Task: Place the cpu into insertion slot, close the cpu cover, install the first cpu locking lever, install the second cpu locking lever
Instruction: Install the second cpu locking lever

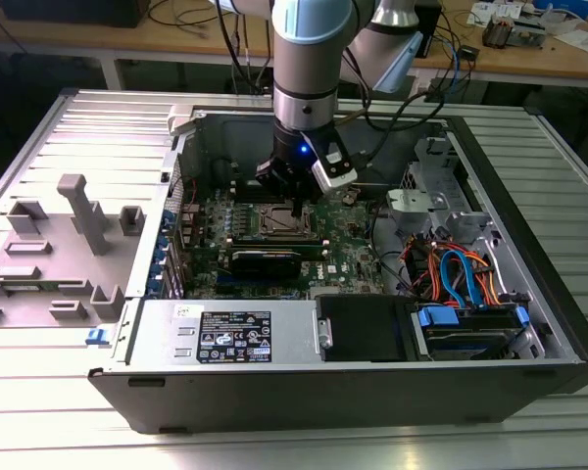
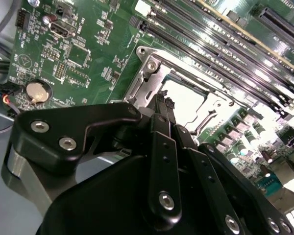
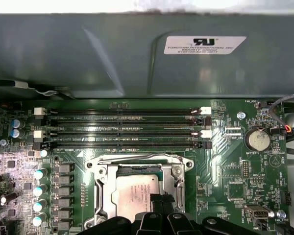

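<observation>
My gripper (image 1: 292, 202) hangs low over the green board inside the open computer case, right above the insertion slot (image 1: 274, 224). In both wrist views the cpu (image 3: 133, 192) (image 2: 187, 94) lies in the slot with its dull silver top showing. The cpu cover (image 3: 137, 163) (image 2: 152, 73) lies flat around it as a silver frame. The gripper (image 3: 159, 199) (image 2: 164, 100) has its black fingers (image 2: 159, 110) drawn together, shut, with nothing visible between them. The tips sit at the edge of the cpu. I cannot tell how the locking levers stand.
Long memory slots (image 3: 122, 128) run beside the socket, and a coin battery (image 3: 258, 140) sits nearby. A black card (image 1: 269, 259), the power supply (image 1: 225, 338) and coloured cables (image 1: 453, 269) crowd the case. The case wall (image 3: 112, 58) rises behind the board. Grey fixtures (image 1: 73, 230) stand on the exterior view's left.
</observation>
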`<state>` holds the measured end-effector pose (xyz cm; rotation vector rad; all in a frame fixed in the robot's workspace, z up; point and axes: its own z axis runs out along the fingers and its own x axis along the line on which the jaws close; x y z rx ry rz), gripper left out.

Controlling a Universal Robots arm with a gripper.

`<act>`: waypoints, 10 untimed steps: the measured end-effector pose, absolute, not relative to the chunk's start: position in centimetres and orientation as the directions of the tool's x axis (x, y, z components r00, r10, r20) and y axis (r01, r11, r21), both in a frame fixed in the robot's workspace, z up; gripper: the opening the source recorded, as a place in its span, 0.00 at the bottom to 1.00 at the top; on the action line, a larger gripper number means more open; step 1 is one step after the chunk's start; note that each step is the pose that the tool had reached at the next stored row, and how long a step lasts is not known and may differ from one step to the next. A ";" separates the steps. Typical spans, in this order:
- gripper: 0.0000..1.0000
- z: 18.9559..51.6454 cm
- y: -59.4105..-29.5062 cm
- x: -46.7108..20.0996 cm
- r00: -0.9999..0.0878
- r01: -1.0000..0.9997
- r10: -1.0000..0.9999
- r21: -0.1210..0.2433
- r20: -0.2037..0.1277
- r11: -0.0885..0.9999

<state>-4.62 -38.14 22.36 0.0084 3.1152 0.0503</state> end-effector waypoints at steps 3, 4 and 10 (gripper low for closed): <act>0.11 22.3 -38.2 -4.6 -1.000 0.005 0.006 0.025 -0.026 1.000; 0.11 22.3 -38.2 -4.6 -1.000 0.005 0.006 0.024 -0.026 1.000; 0.11 22.6 -38.8 -4.6 -1.000 0.005 0.005 0.009 -0.026 1.000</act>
